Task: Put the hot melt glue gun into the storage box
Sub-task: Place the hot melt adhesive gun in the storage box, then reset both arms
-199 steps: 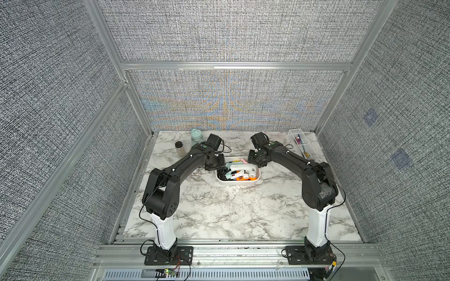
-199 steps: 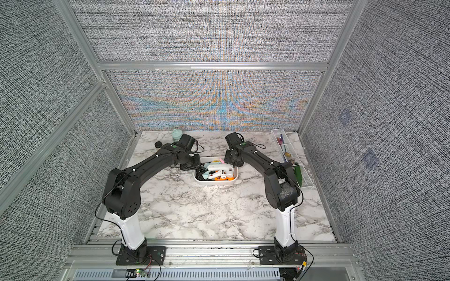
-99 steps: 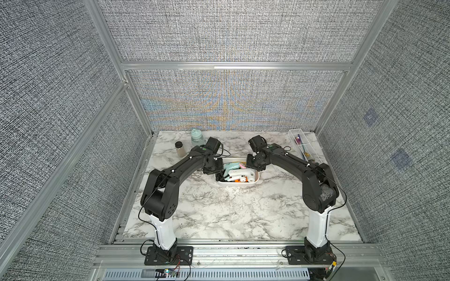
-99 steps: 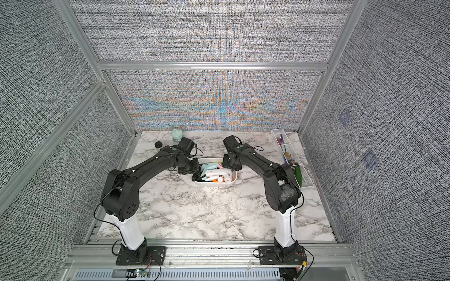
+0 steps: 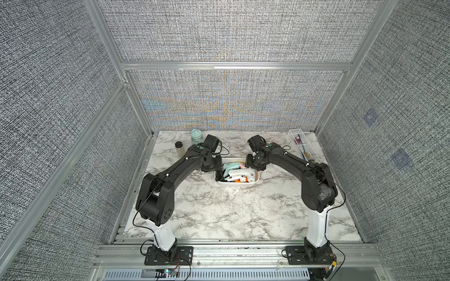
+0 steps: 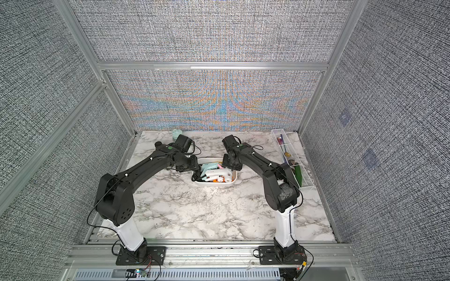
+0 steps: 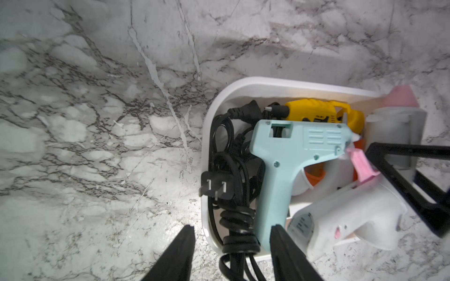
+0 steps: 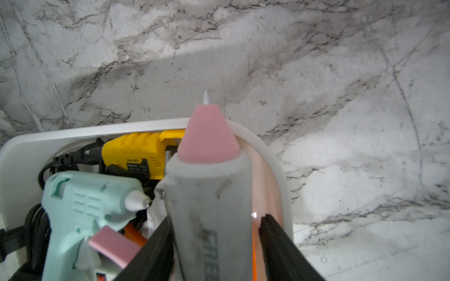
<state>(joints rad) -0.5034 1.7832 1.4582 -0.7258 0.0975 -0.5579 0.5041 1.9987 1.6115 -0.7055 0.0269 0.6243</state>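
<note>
1. The bases of both arms stand at the near edge of the marble-pattern table (image 5: 219, 214). Each arm reaches inward toward the middle of the table.
2. The storage box (image 5: 237, 183), a white tub with low rounded walls, sits mid-table in both top views. It has one gripper at each end.
3. Contents of the box: a white glue gun (image 5: 239, 173), a mint glue gun (image 7: 292, 143), a yellow glue gun (image 7: 316, 110) against one long wall, and coiled black cords (image 7: 229, 165) with a two-pin plug (image 7: 214, 187) at the left gripper's end.
4. The left gripper (image 7: 231, 227) is at the left end of the box with its jaws apart. One finger is outside the box wall above the table, and the other is beside the mint gun's handle. The wall, the cord bundle and the handle base lie between the fingers, and nothing is clamped.
5. The hot melt glue gun (image 8: 209, 194), grey-white with a pink nozzle (image 8: 208, 136), is in the storage box at the right gripper's end. It lies uppermost, and its nozzle projects over the box rim.
6. The right gripper (image 8: 215, 219) straddles this gun's barrel with its jaws apart. One finger is against the barrel, and a visible gap separates the other finger from it.
7. A clear divided tray (image 6: 306, 183) runs along the table's right edge, well apart from the box.
8. At the far left, a bottle with a mint lid (image 5: 196, 136) and a small jar with a dark lid (image 5: 179, 149) stand upright near each other.
</note>
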